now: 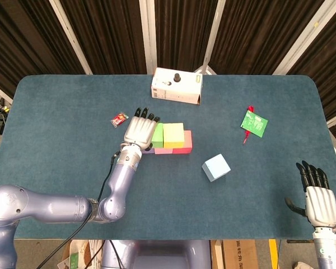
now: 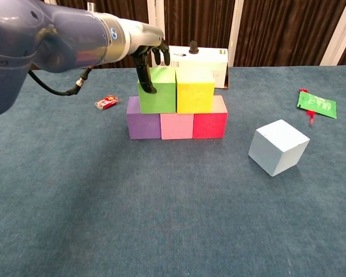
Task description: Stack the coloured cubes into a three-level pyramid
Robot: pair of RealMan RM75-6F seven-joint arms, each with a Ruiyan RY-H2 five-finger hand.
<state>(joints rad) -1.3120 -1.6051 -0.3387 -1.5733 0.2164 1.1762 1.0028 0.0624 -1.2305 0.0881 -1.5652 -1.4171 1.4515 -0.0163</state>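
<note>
Dark curtains hang behind the blue surface (image 2: 75,219). Near the middle sit a purple cube (image 2: 143,125), a pink cube (image 2: 177,126) and a red cube (image 2: 210,124) in a row, touching. On top of them sit a green cube (image 2: 160,92) and a yellow cube (image 2: 195,92), side by side. The left hand (image 1: 139,130) reaches in from the left with its arm stretched low, and its fingers (image 2: 145,72) let go of the green cube. A pale blue cube (image 2: 278,147) lies alone, tilted, off to the right. The right hand (image 1: 319,202) rests far off at the near edge, palm down, its fingers released and spread.
</note>
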